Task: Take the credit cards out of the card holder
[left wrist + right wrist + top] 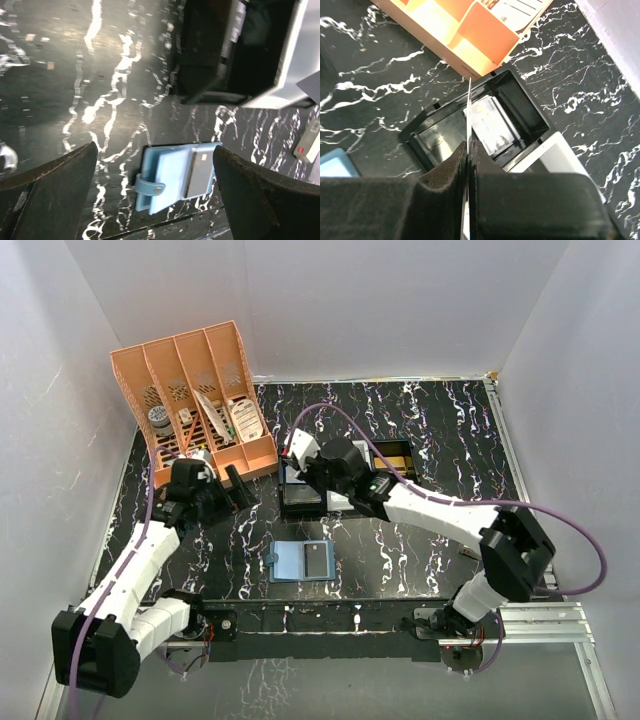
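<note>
The teal-blue card holder lies open near the table's front edge, a dark credit card in its right pocket. In the left wrist view the card holder and its card lie on the table below and between my fingers. My left gripper hovers to the holder's upper left. Its jaws are open wide and hold nothing. My right gripper is shut on a thin credit card, seen edge-on above the black tray. A pale card lies inside that tray.
An orange desk organizer with several items stands at the back left. A white tray sits next to the black tray. A small white oblong box with a red mark lies to the right. White walls enclose the table.
</note>
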